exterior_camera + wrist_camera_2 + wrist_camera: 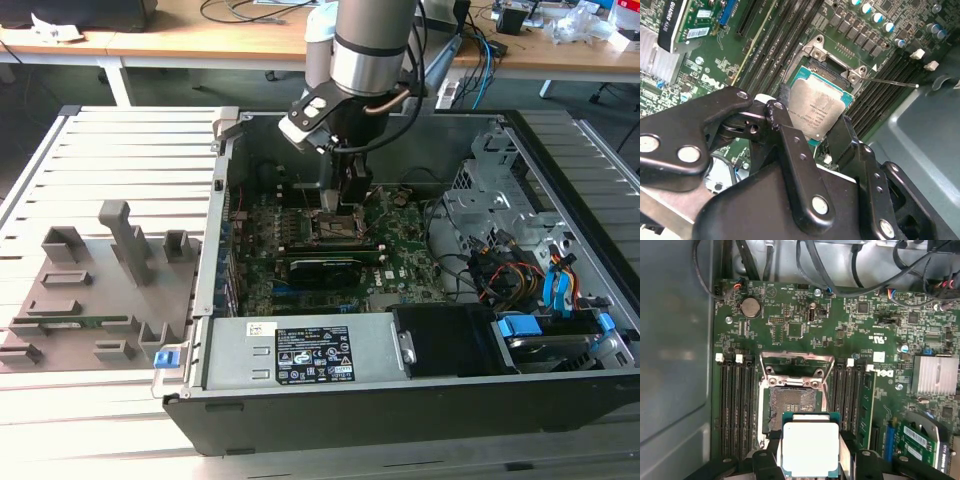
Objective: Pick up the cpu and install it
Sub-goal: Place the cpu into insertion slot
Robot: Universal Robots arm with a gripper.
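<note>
The cpu is a flat square chip with a silvery metal top and a thin teal-green rim. My gripper is shut on it, one black finger on each of two opposite edges. The chip hangs just above the motherboard, close to the open socket, whose metal frame is lifted and whose dark contact field is bare. The chip overlaps one edge of the socket and is not seated. In the exterior view my gripper reaches down into the open computer case over the socket.
Memory slots flank the socket on both sides. A silver heatsink and cable bundles are nearby. The case holds a power supply and a drive cage. A grey fixture tray lies at the exterior view's left.
</note>
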